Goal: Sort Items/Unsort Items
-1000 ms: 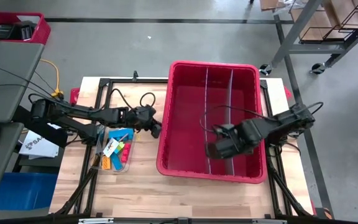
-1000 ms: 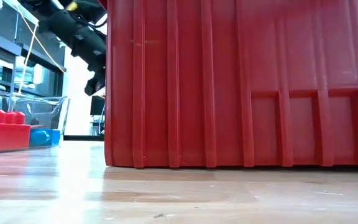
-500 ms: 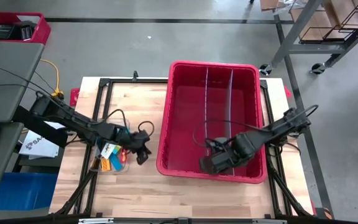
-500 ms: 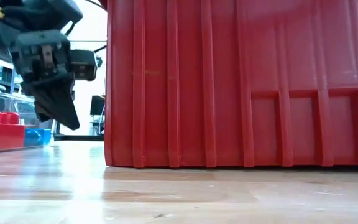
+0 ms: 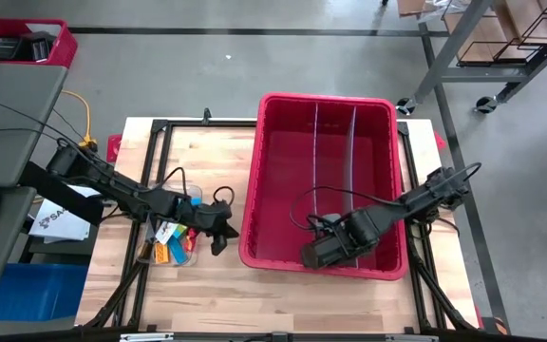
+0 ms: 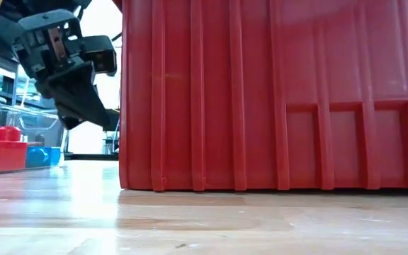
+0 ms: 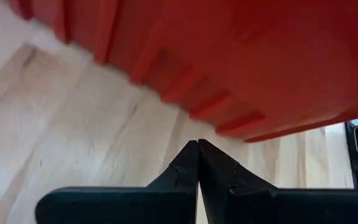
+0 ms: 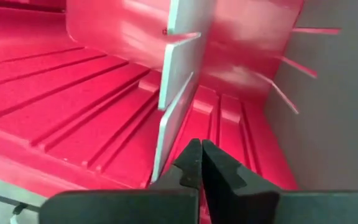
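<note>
The left tool [image 5: 219, 239] hangs pinched closed and empty over the wooden surface [image 5: 207, 294], just beside the red bin [image 5: 326, 109]. The right tool [image 5: 313, 255], also closed and empty, sits inside the bin. We see the items [image 5: 174, 237], bright orange, blue, yellow and red pieces, heaped in a clear tray, partly hidden by the left arm.

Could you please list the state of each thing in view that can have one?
Left claw: shut, empty, above the table beside the red bin.
Right claw: shut, empty, inside the bin.
Red bin: upright, open-topped; visible compartments empty.
Items: piled in a clear tray left of the bin.
</note>
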You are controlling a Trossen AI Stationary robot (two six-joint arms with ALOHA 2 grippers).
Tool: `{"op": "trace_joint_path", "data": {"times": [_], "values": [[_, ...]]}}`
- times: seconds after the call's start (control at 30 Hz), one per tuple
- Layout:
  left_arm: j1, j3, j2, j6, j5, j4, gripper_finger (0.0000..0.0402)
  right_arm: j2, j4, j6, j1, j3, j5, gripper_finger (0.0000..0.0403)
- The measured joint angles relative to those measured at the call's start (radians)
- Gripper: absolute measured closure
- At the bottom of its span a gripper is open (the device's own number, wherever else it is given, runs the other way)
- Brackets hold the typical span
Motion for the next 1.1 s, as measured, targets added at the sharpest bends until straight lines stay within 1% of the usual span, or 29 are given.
{"op": "trace_joint_path", "data": {"times": [0.07, 0.17, 0.3, 0.4, 0.53, 0.63, 0.8, 1.1], "values": [[0.0, 0.001, 0.009, 0.032, 0.002, 0.066, 0.0401, 0.0, 0.004, 0.005, 0.0, 0.0, 0.005, 0.0403], [0.0, 0.002, 0.05, 0.067, 0.034, 0.152, 0.0401, 0.0, 0.003, 0.007, 0.0, 0.0, 0.013, 0.0403], [0.0, 0.002, 0.14, 0.059, 0.06, 0.23, 0.0401, 0.0, 0.006, 0.008, 0.0, 0.0, 0.019, 0.0403], [0.0, 0.001, 0.205, 0.045, 0.07, 0.275, 0.0401, 0.0, 0.008, 0.011, 0.0, 0.0, -0.003, 0.0403], [0.0, 0.002, 0.288, 0.029, 0.131, 0.389, 0.0401, 0.011, 0.029, 0.05, 0.004, 0.0, -0.027, 0.0403], [0.0, 0.029, 0.341, 0.03, 0.171, 0.406, 0.0401, 0.029, 0.059, 0.071, 0.005, 0.0, -0.032, 0.0403], [-0.001, 0.083, 0.403, 0.07, 0.239, 0.399, 0.0401, 0.048, 0.082, 0.073, 0.0, 0.002, -0.075, 0.0403], [-0.002, 0.102, 0.413, 0.072, 0.251, 0.391, 0.0401, 0.052, 0.108, 0.079, -0.007, 0.002, -0.054, 0.0403]]}}
